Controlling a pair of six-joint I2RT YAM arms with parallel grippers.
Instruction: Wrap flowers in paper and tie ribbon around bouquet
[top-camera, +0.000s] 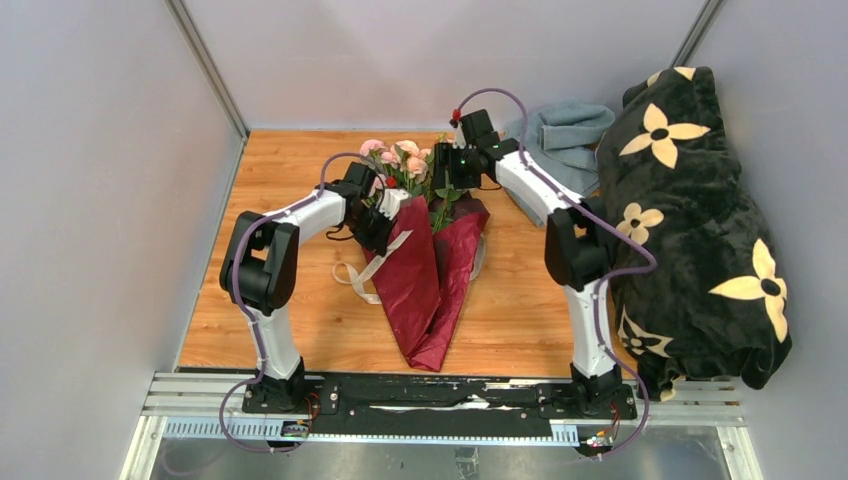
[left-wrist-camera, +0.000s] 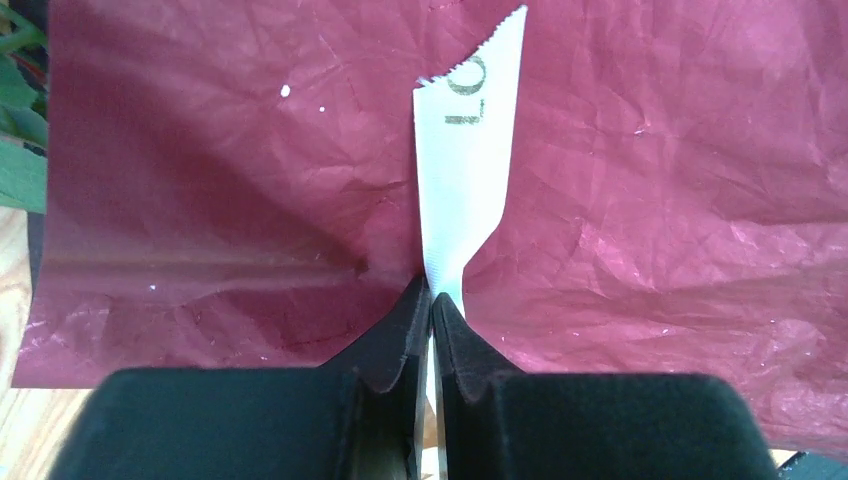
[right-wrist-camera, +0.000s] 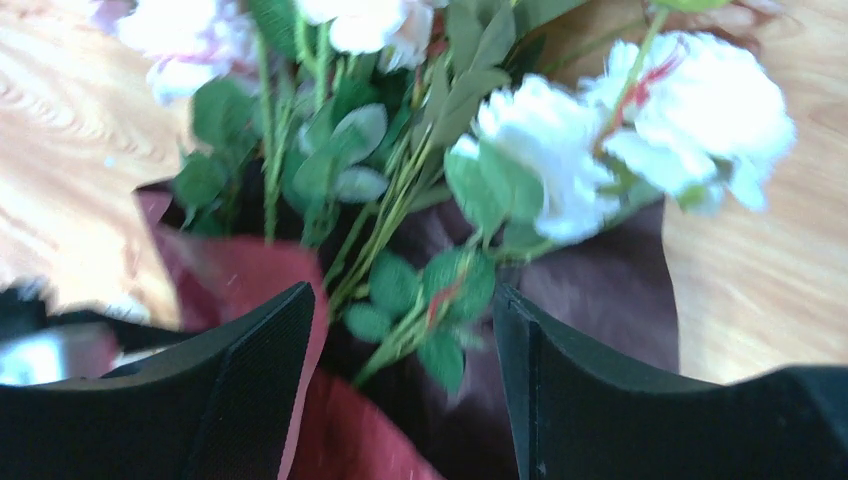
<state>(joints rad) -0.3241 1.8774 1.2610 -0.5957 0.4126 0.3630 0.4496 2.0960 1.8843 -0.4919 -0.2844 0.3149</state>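
Bouquet (top-camera: 430, 270) lying mid-bench (top-camera: 520, 300), narrow end toward arm bases, flowers (top-camera: 400, 158) at far end spilling from dark red paper (top-camera: 415, 285). Left fingers (left-wrist-camera: 405, 335) pinched shut on cream ribbon (left-wrist-camera: 465, 180), paper right behind it; rest of ribbon loops on bench at bouquet's left side. Right fingers (right-wrist-camera: 250, 370) spread wide, straddling green stems (right-wrist-camera: 390, 210) above paper's mouth, gripping nothing. Grey-blue cloth (top-camera: 565, 135), black flowered blanket (top-camera: 700, 220) off to right

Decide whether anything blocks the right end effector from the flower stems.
Nothing visible does. The right end effector stands open directly over the flowers, with their green stems and leaves showing in the gap of its jaws. The red paper lies over only the lower ends of the stems.
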